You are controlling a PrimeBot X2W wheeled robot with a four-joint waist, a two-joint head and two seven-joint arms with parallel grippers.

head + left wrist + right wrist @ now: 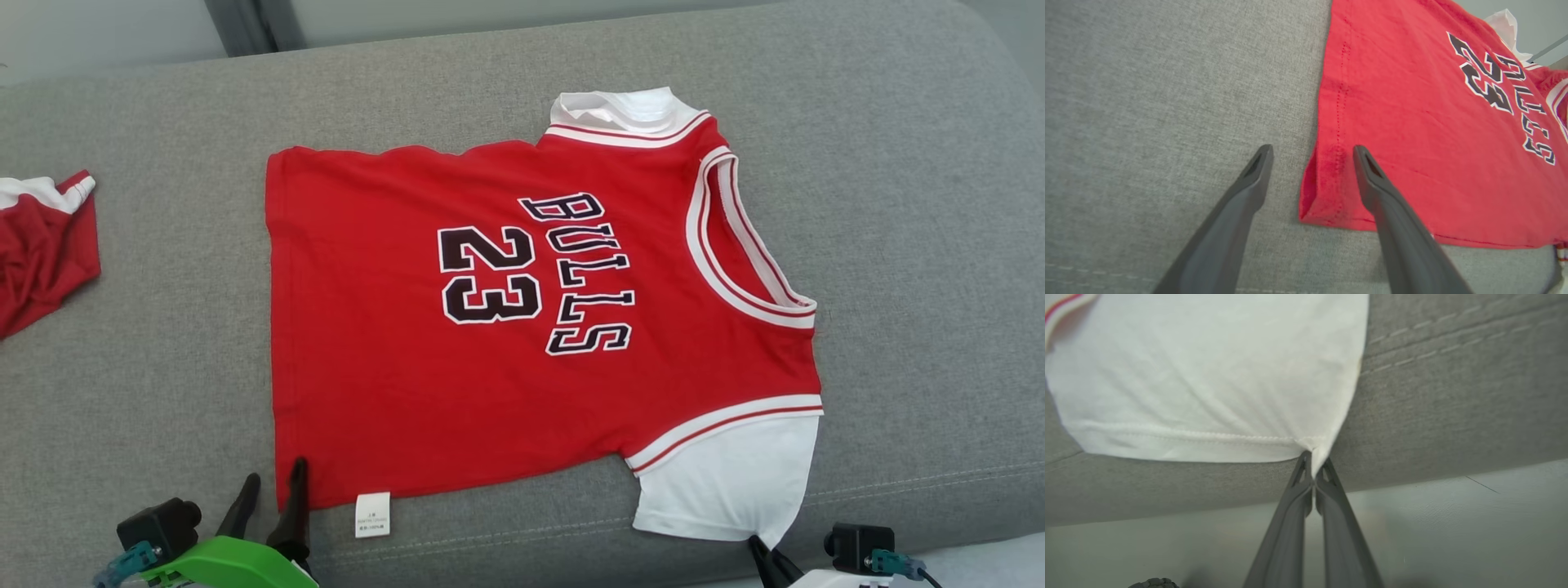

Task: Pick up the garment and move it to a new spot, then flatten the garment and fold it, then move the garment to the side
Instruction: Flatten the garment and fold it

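Right fingers (1294, 506) clamped on garment (392, 384) white sleeve (1208, 375) corner; left fingers (1237, 200) wide apart, straddling red hem corner.

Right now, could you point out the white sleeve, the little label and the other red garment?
white sleeve (727, 478), head view, middle of its white cloth.
care label (372, 514), head view, centre of the small tag.
second red garment (45, 253), head view, its red cloth near the left edge.

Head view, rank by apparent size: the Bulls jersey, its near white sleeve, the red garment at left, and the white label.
1. jersey
2-3. white sleeve and red garment: look alike, and the garment runs off the picture's edge, so unranked
4. label
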